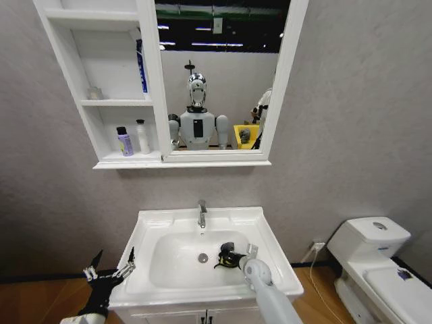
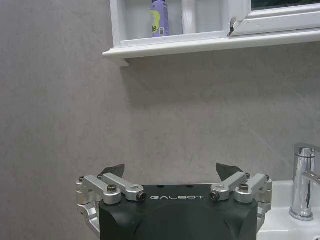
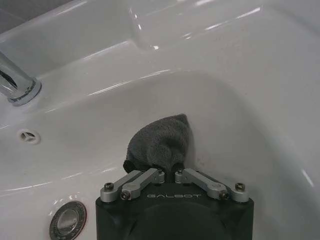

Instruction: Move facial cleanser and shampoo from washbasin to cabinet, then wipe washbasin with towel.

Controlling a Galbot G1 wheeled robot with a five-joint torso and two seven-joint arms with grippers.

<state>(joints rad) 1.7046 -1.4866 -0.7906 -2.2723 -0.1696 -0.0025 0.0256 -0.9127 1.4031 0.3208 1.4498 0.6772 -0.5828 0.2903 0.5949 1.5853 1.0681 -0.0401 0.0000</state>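
The white washbasin stands below the cabinet and its mirror. On the cabinet's lowest shelf stand a purple bottle and a white bottle; the purple bottle also shows in the left wrist view. My right gripper is down inside the bowl, shut on the dark grey towel, which presses against the bowl's wall near the drain. My left gripper hangs open beside the basin's left edge, holding nothing.
A chrome tap rises at the basin's back rim. A blue tube leans on the cabinet's middle shelf. A white toilet stands to the right, with a cable and socket on the wall between. Grey wall behind.
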